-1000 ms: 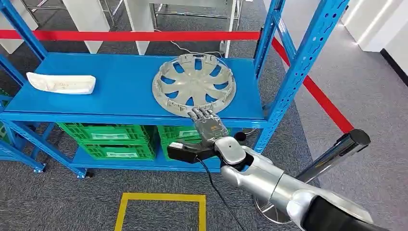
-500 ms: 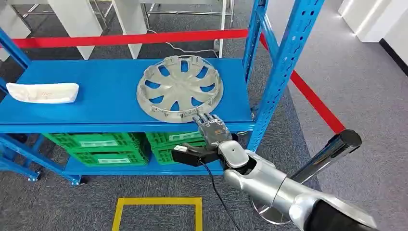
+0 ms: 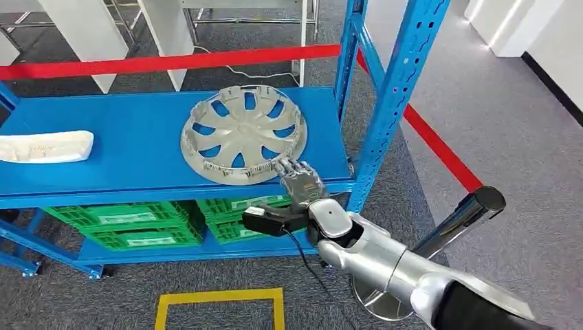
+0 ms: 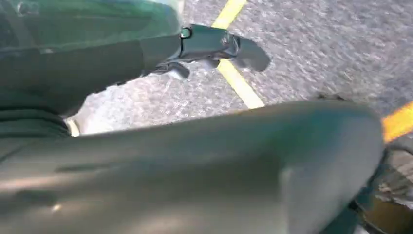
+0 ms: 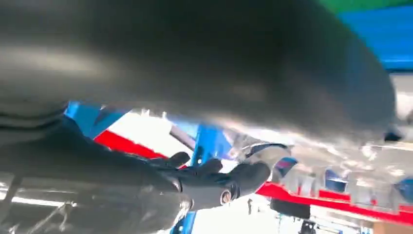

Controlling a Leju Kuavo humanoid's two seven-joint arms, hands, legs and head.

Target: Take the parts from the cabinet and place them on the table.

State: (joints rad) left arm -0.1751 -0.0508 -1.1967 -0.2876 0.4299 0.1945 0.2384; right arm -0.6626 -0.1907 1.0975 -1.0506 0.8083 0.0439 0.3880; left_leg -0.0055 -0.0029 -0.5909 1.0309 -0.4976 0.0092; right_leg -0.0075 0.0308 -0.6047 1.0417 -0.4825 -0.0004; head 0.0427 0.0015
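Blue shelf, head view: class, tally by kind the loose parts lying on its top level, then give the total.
Silver wheel cover: 1
White moulded part: 1
Total: 2, both lying on the blue shelf

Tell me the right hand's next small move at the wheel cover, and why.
Probably close the fingers on the rim. The right hand is at the near edge of the grey wheel cover, fingertips on or just over its rim, while the cover lies flat on the blue shelf, not yet lifted. Whether the grasp is complete is unclear.
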